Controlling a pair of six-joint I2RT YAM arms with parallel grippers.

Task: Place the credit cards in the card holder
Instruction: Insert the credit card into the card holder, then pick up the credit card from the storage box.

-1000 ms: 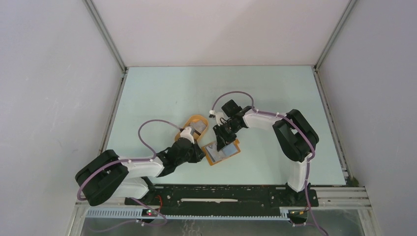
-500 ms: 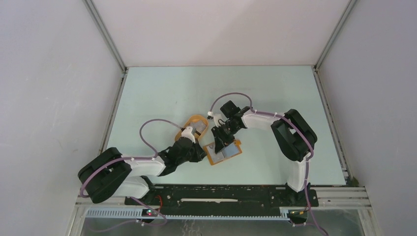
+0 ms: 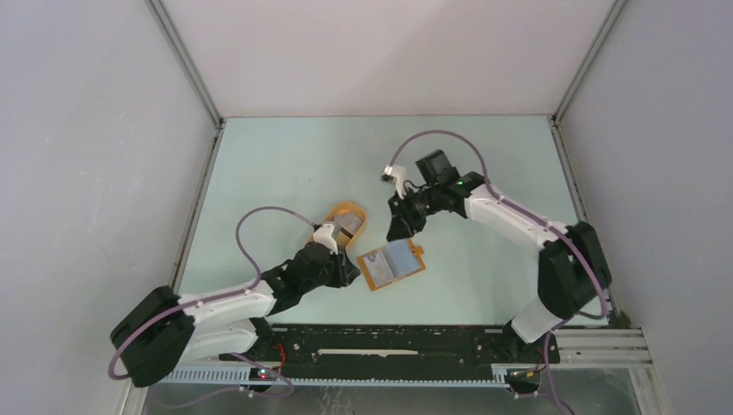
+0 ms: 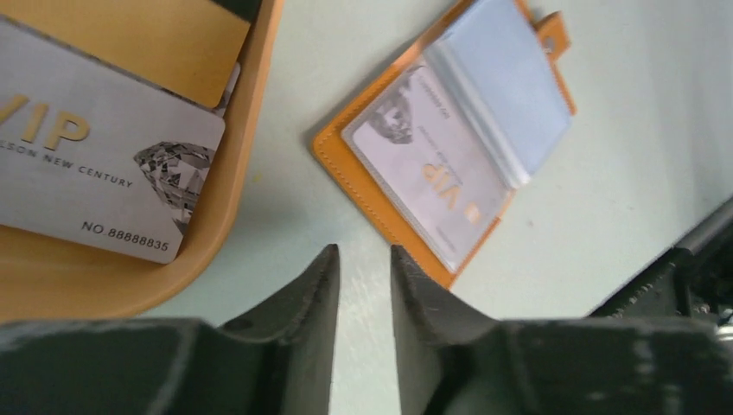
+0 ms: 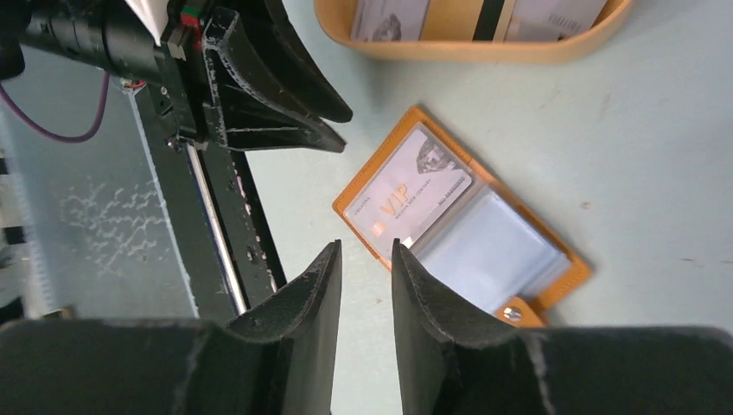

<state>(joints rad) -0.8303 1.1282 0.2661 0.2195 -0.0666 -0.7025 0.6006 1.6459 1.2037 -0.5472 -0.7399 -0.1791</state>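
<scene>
Unpinned (left tool [image 4: 365, 259] and right tool [image 5: 366, 255] parted, empty), the flat orange-tan card holder [image 4: 510, 95] may skid under silver credit cards [image 4: 95, 164].

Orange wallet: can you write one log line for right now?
card holder: lying open, one card inside | tray: other cards | left claw: empty, between tray and holder | right claw: empty, off holder

two white arms [image 3: 510, 218] with black joints [image 3: 566, 272], purple cables [image 3: 436, 132], dark tool fingers [image 4: 302, 346].
</scene>
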